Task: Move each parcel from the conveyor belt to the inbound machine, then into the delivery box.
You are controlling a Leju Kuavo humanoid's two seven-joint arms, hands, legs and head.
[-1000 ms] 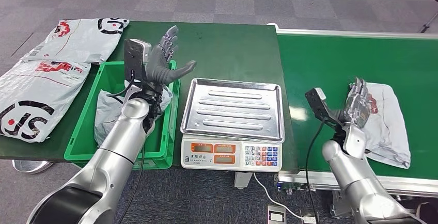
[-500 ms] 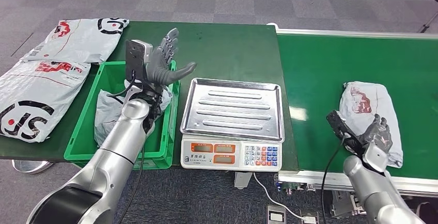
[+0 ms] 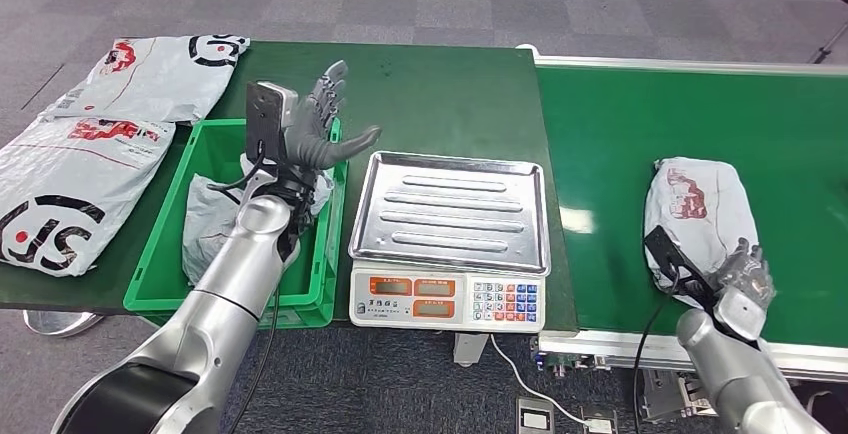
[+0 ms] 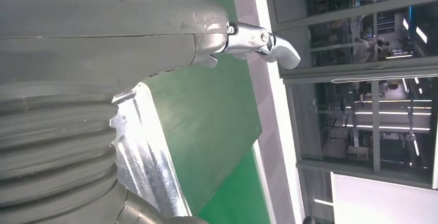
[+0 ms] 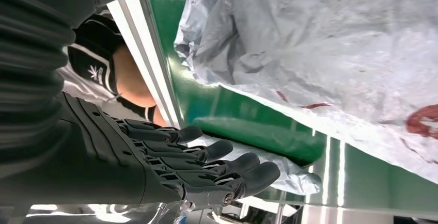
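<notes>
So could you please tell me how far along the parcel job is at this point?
Done: one grey parcel lies in the green delivery box. In hand: the right hand is open at the near edge of the conveyor parcel, not gripping it. Left: the scale tray is bare; weighing and boxing remain. The left hand is open.

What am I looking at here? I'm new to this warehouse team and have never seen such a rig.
A humanoid robot with two silver arms sorts parcels. The wide picture comes from its head; the other two from cameras at its wrists. Its left hand hovers open above a green plastic crate holding a grey bag. Beside it stands a steel-topped weighing scale. On the green conveyor belt lies a grey plastic parcel with red print; the right hand reaches at its near edge, fingers extended, holding nothing yet.
</notes>
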